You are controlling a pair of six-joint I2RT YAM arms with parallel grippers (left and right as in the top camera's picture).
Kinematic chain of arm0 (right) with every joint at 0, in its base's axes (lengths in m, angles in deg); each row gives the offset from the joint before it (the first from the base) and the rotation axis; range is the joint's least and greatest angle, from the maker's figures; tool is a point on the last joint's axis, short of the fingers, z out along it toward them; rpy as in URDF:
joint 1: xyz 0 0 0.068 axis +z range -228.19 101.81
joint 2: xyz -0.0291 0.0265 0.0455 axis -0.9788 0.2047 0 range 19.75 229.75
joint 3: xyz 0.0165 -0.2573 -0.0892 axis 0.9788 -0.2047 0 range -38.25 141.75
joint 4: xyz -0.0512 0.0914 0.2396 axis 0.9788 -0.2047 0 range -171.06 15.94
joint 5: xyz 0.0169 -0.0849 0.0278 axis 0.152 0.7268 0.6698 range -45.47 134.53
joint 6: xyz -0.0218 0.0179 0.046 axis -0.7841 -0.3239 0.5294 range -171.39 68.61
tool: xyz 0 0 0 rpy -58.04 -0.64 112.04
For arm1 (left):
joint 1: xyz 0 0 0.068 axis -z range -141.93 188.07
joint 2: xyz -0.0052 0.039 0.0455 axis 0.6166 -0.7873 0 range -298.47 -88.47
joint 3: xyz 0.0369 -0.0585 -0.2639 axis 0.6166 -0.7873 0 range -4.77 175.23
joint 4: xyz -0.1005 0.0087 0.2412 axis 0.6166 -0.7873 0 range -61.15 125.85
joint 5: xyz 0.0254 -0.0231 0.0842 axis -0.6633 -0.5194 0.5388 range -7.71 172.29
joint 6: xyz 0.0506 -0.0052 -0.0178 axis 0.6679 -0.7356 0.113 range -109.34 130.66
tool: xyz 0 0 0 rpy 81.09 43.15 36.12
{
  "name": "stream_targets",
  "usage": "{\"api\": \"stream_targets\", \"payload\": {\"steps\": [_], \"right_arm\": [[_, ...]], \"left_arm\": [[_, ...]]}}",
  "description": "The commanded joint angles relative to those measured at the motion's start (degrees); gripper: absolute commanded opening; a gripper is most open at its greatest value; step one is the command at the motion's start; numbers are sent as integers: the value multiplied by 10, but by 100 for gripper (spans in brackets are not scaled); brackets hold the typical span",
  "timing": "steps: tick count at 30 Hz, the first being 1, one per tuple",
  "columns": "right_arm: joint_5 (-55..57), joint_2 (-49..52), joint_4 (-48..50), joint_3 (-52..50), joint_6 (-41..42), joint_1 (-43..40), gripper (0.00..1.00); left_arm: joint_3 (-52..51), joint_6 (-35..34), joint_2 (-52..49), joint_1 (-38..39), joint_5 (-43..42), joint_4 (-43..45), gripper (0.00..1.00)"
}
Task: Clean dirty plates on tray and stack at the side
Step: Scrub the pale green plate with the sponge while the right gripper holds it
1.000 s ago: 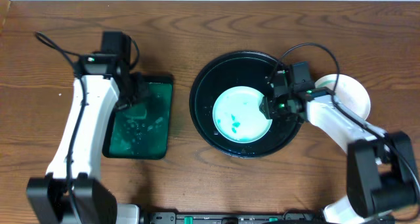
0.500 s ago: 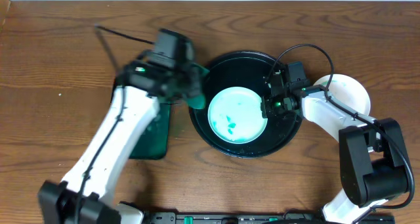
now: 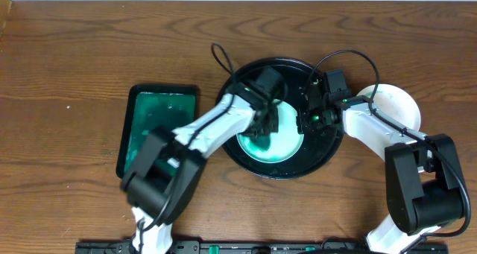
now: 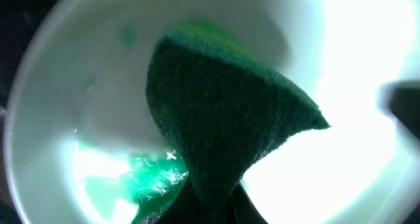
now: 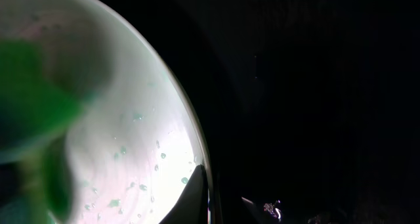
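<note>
Sponge [image 4: 223, 119] clamped in the left claw [image 3: 263, 123] has swung from the left rim of the tray [image 3: 329, 151] onto the dirty plate [image 3: 288, 145] at its centre; right claw [image 3: 304, 121] stays pinched on the plate's edge. Teal smears streak it.

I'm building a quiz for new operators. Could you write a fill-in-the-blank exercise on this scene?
1. The left end effector grips a dark green ____ over the dirty plate.
2. The round tray under that plate is ____ in colour.
3. The inside of the rectangular tray is stained ____.

Missing words: sponge; black; green.
</note>
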Motion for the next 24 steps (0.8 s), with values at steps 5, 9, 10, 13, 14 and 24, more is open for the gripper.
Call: {"api": "stream_targets", "payload": {"steps": [5,9,10,13,14,24], "right_arm": [[36,28,-20,-20,4,8,1],[36,28,-20,-20,4,8,1],[36,28,-20,-20,4,8,1],[36,28,-20,-20,4,8,1],[36,28,-20,-20,4,8,1],[36,28,-20,-20,4,8,1]], "left_arm": [[-5,-16,-20,-21,189,-80,7],[-5,-14,-21,-22,152,-69,7],[-5,-7,-24,-22,127,-58,7],[-5,20,-40,-21,-18,4,7],[-5,20,-48,-20,-60,25,7],[-5,20,-99,16,-349,147,7]]}}
